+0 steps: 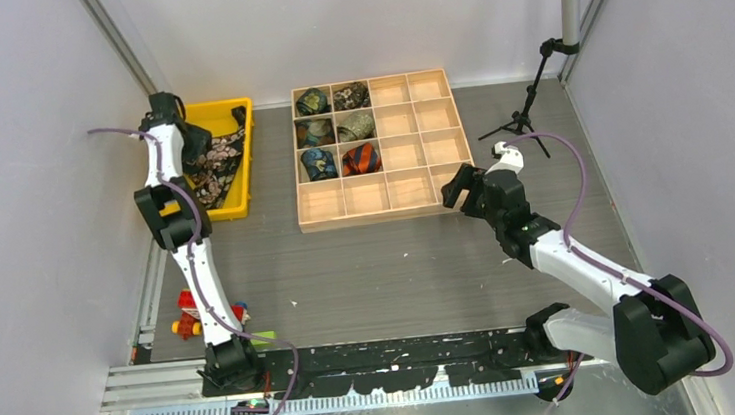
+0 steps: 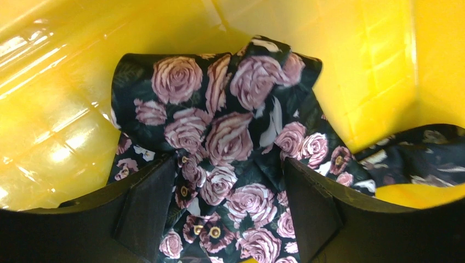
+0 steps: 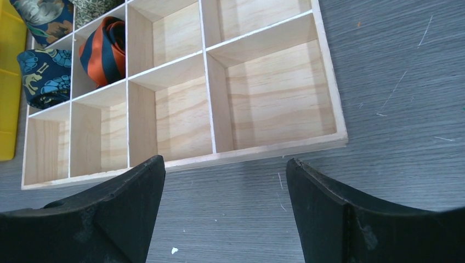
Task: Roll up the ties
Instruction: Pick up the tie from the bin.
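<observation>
Where the overhead view looks down on the grey surface (image 1: 390,276), the left arm reaches to the upper left of the frame and its left claw (image 1: 195,140) hangs down into a yellow bin (image 1: 248,148). A dark floral tie (image 1: 217,165) lies loose and bunched in that bin. Just right of the bin sits a wooden tray (image 1: 407,192) of square compartments. Six rolled ties (image 1: 337,130) fill the top three rows of its two left columns, one coil to a compartment. The right claw (image 1: 457,188) hovers at the tray's lower right corner. A red and yellow toy (image 1: 189,313) lies at the lower left beside the left arm, and a black stand (image 1: 526,113) is at the upper right.

From the left wrist, the floral tie fills the middle of the frame, dark cloth with pink roses, heaped against the bin's yellow wall. The two black fingers (image 2: 148,213) stand apart at the bottom with the cloth bunched between them. Whether they press it or only flank it, I cannot tell. More dark patterned cloth (image 2: 422,159) shows at the right edge.

From the right wrist, that claw is released: its fingers (image 3: 126,208) are spread wide with nothing between them, above the bare surface just short of the tray's front rim. An orange and navy striped roll (image 3: 104,52) and a blue patterned roll (image 3: 44,76) sit in compartments at the upper left.
</observation>
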{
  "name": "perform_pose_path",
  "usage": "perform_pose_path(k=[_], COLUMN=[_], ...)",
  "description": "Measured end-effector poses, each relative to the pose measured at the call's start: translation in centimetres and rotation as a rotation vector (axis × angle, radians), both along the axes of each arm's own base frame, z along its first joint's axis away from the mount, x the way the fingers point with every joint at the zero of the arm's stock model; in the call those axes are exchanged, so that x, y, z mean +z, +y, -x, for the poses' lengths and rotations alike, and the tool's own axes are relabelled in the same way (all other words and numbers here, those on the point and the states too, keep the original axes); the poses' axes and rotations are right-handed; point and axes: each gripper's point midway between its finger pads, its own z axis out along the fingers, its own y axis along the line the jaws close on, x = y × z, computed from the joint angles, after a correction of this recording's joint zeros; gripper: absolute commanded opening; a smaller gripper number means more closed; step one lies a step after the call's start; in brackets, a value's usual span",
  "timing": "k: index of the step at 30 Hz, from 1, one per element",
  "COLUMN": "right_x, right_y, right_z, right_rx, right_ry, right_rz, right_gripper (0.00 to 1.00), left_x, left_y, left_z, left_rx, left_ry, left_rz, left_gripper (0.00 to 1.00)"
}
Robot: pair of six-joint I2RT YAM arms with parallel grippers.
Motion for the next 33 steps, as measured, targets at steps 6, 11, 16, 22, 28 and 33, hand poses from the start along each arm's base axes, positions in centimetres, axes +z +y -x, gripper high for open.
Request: perform_pose_path(k=[6, 11, 16, 22, 28, 33], right_x=[-0.5, -1.0, -1.0, -0.8, -1.0, -1.0], right_y=[0.1, 0.2, 0.3, 0.3, 0.3, 0.3], right_z=[0.0, 0.0, -0.2, -0.3, -0.4, -0.4], right_rx=[0.009, 0.016, 0.018, 0.02, 0.02, 0.019], right_ry=[0.017, 0.035, 0.037, 0.036, 0.045, 0.046], right_rz=[-0.005, -0.005, -0.008, -0.015, -0.02, -0.025], right_gripper=[0.85, 0.84, 0.84, 0.84, 0.84, 0.84], left_x=[-0.1, 1.1, 2.4, 2.6, 2.6, 1.9], left_y=[0.3, 0.9, 1.8, 2.1, 2.3, 2.3], left_z=[0.8, 1.5, 1.9, 2.6, 2.6, 2.6], left_rx=[0.026, 0.012, -0.008, -0.04, -0.087, -0.112], left_ry=[0.01, 0.017, 0.025, 0.047, 0.06, 0.075], left_rz=[-0.018, -0.072, -0.136, -0.173, -0.199, -0.207], left_gripper=[0.7, 0.67, 0.65, 0.7, 0.69, 0.68])
